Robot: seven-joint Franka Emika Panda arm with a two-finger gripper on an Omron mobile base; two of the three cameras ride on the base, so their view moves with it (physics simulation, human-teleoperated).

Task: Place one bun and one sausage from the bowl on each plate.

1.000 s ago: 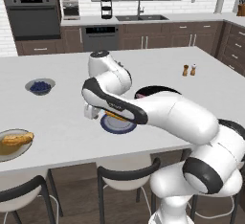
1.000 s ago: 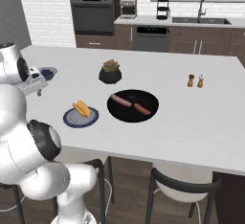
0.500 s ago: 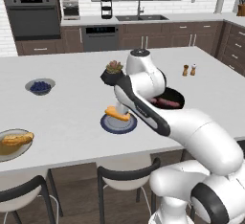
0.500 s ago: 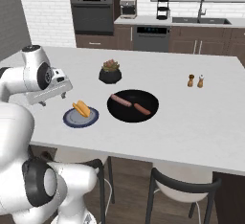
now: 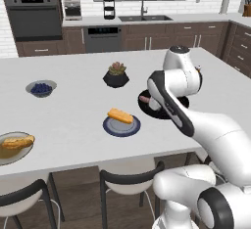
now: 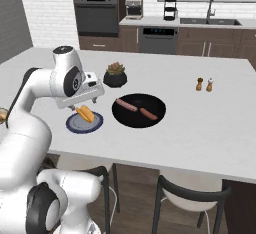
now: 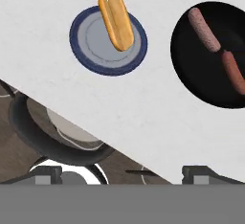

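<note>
The wide black bowl (image 6: 138,110) (image 7: 191,70) (image 5: 147,109) holds two sausages (image 6: 126,105) (image 6: 148,113) (image 7: 203,29) (image 7: 233,72). To its left, a blue-rimmed plate (image 6: 75,126) (image 5: 117,127) (image 7: 91,41) carries a split bun (image 6: 86,113) (image 5: 120,116) (image 7: 116,21). A second plate (image 5: 6,155) at the counter's near left corner holds another bun (image 5: 17,141). My gripper (image 6: 84,103) (image 7: 124,173) hangs open and empty above the counter's near edge, beside the blue-rimmed plate. In the left base view my arm hides much of the bowl.
A black plant pot (image 6: 115,76) (image 5: 116,75) stands behind the plate and bowl. A small bowl of berries (image 5: 40,88) sits far left, salt and pepper shakers (image 6: 204,84) to the right. Stools (image 7: 48,137) (image 6: 192,198) stand under the near counter edge.
My arm has swung right from the left of the blue-rimmed plate, with the bun still lying on it. The sausages have not moved.
</note>
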